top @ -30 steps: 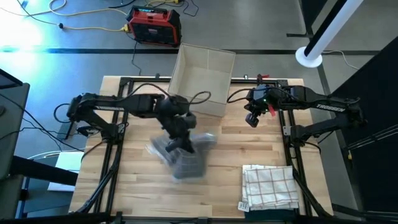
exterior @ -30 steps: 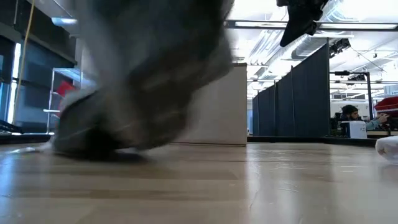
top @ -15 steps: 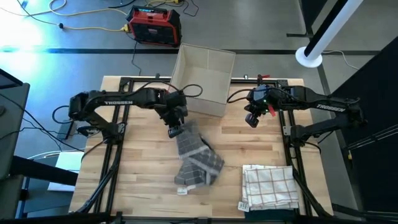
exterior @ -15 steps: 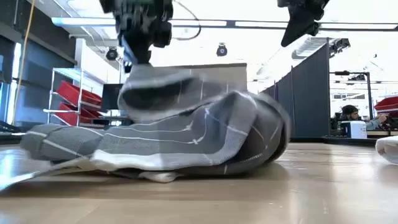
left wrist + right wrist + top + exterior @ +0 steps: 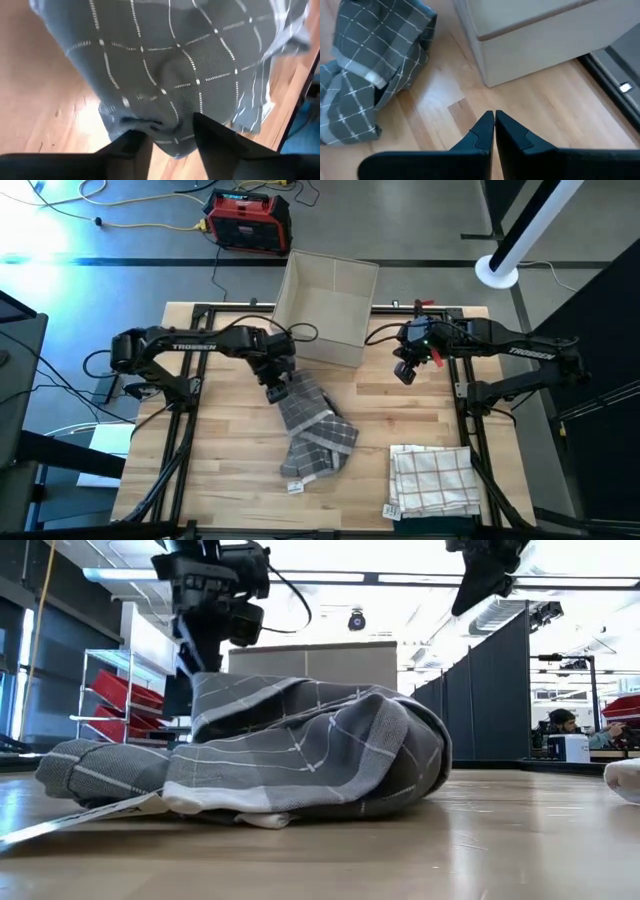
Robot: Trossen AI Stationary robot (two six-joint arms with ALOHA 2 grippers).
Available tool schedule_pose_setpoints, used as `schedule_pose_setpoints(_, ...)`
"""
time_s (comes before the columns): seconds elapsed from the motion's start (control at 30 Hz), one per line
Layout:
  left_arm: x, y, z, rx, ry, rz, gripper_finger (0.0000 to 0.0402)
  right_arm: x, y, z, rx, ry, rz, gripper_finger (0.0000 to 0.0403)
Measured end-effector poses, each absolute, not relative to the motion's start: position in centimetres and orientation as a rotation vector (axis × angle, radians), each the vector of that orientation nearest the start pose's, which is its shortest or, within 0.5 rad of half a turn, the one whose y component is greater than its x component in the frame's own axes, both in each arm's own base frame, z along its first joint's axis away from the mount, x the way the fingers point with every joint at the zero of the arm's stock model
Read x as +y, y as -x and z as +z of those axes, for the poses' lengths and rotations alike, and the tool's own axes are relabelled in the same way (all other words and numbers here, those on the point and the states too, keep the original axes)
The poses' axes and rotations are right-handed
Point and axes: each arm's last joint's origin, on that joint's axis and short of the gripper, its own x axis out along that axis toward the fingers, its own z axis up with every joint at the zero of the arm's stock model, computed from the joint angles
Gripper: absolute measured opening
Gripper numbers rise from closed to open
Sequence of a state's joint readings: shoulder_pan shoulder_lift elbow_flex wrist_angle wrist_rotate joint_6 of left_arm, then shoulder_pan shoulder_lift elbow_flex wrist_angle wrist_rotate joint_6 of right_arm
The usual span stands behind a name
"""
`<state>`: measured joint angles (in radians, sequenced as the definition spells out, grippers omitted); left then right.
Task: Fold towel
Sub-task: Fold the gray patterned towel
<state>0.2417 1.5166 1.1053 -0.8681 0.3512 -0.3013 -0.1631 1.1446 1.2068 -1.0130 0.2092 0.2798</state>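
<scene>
Two towels lay on the table (image 5: pixel 420 415): the gray towel (image 5: pixel 315 435), its 11 o'clock corner at the open left gripper (image 5: pixel 277 390), and a white towel (image 5: pixel 432 478) folded at 4 o'clock. The right gripper (image 5: pixel 404 372) hovered with fingers pressed together.

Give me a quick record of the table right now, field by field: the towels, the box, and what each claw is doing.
grey towel: grey checked towel lies crumpled mid-table, unfolded
left claw: left claw open at the grey towel's far edge
right claw: right claw shut, empty, held above the table near the box
white towel: white checked towel lies folded at the near right corner
box: open cardboard box at the table's far edge
</scene>
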Motion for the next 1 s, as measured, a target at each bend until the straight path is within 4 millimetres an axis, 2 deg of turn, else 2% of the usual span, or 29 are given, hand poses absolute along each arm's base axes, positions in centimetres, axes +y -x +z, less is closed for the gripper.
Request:
schedule_pose_setpoints(0.2, 5.1, -28.0, 25.0, 1.202, 0.596, 0.203, 0.0178, -4.1, -20.3, 34.1, 0.896, -0.214, -0.51, 0.0002)
schedule_pose_setpoints(0.4, 5.2, -26.2, 27.2, 1.282, 0.637, 0.569, 0.0173, -4.1, -20.3, 34.1, 0.9, -0.196, -0.502, 0.0002)
schedule_pose_setpoints(0.5, 3.8, -26.7, 28.3, 1.225, 0.665, 0.438, 0.0168, -4.1, -20.3, 34.1, 0.905, -0.177, -0.492, 0.0002)
schedule_pose_setpoints(0.63, 0.8, -29.3, 29.1, 1.058, 0.624, 0.14, 0.0165, -4.1, -20.3, 34.1, 0.914, -0.136, -0.475, 0.0002)
schedule_pose_setpoints(0.73, -1.1, -31.0, 27.8, 1.043, 0.442, 0.032, 0.0165, -4.1, -20.3, 34.1, 0.917, -0.116, -0.475, 0.0002)
schedule_pose_setpoints(0.87, -2.8, -33.1, 24.0, 1.13, 0.155, -0.006, 0.0165, -4.2, -20.7, 33.2, 0.911, -0.113, -0.479, 0.0002)
schedule_pose_setpoints(1.0, -3.4, -34.6, 20.4, 1.217, 0.06, -0.013, 0.0165, -4.2, -20.9, 31.2, 0.933, -0.13, -0.468, 0.0002)
